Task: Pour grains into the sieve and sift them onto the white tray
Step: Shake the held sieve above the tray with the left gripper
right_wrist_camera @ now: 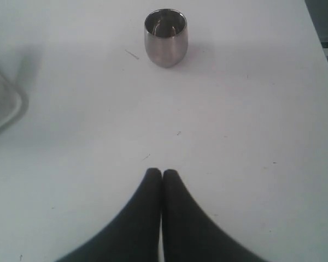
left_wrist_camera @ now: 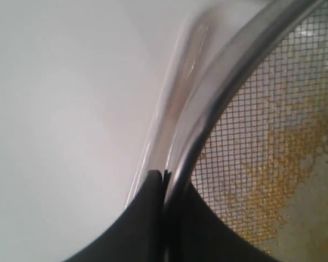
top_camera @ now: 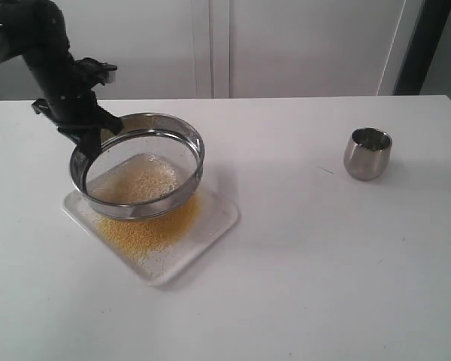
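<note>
Steel sieve (top_camera: 198, 150) tilts at centre-left over the white tray (top_camera: 214, 222), grains (top_camera: 146, 226) beneath; open table (top_camera: 301, 256) lies right of it. Left wrist: left gripper (left_wrist_camera: 163, 176) pinches the sieve rim. Right wrist: right gripper (right_wrist_camera: 162, 173), jaws together, over bare table.

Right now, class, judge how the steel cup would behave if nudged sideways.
The cup looks empty, so probably light. Its rounded, tapering base suggests it may rock or tip. Its polished steel wall likely slides easily on the smooth table.
</note>
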Tool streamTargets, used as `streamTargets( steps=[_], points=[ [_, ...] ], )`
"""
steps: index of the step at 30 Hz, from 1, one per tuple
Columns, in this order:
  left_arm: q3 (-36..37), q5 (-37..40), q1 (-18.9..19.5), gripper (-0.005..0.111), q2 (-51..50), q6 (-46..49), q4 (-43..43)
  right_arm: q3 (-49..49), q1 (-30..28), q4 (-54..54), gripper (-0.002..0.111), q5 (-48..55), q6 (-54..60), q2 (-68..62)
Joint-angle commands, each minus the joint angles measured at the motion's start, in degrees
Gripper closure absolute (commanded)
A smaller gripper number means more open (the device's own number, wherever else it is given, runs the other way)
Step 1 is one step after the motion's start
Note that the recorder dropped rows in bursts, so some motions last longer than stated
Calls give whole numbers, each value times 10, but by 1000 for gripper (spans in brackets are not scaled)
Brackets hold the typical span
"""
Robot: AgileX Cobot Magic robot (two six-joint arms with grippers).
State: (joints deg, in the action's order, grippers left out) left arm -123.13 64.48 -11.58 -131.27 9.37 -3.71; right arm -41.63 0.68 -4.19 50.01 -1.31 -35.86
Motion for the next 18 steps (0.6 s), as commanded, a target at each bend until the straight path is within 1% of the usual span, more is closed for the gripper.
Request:
streamTargets(
  steps=[1, 2, 3, 5, 7, 8, 9, 10, 11, 12, 13, 14, 15, 16, 17, 18],
  points=[
    [6, 55, -18, 107, 11, 25, -57, 2, -1, -3, 108, -4, -1, 3],
    [6, 49, -27, 107, 12, 25, -31, 2, -1, -3, 108, -4, -1, 3],
    [4, 19, -34, 107, 12, 17, 8, 2, -1, -3, 108, -4, -1, 3],
    [-3, -16, -32, 107, 9, -8, 56, 2, -1, -3, 108, -4, -1, 3],
    [-11, -1, -11, 107, -1, -15, 21, 2, -1, -3, 108, -4, -1, 3],
    [-13, 25, -4, 107, -2, -16, -7, 2, -1, -3, 108, -4, -1, 3],
    [-13, 55, 0, 107, -3, -8, -49, 2, -1, -3, 108, -4, -1, 3],
    [-13, 55, -1, 107, -3, 7, -64, 2, -1, -3, 108, -4, -1, 3],
    [-13, 55, -12, 107, -1, 11, -65, 2, -1, -3, 108, -4, -1, 3],
    [-13, 55, -25, 107, 4, 12, -44, 2, -1, -3, 108, -4, -1, 3],
    [-13, 55, -37, 107, 7, 14, -13, 2, -1, -3, 108, -4, -1, 3],
    [-14, 30, -44, 107, 8, -1, 23, 2, -1, -3, 108, -4, -1, 3],
    [-16, -4, -45, 107, 8, -18, 58, 2, -1, -3, 108, -4, -1, 3],
    [-16, -17, -39, 107, 7, -26, 62, 2, -1, -3, 108, -4, -1, 3],
    [-16, -14, -31, 107, 5, -28, 43, 2, -1, -3, 108, -4, -1, 3],
    [-16, 13, -19, 107, 2, -31, 10, 2, -1, -3, 108, -4, -1, 3]
  ],
)
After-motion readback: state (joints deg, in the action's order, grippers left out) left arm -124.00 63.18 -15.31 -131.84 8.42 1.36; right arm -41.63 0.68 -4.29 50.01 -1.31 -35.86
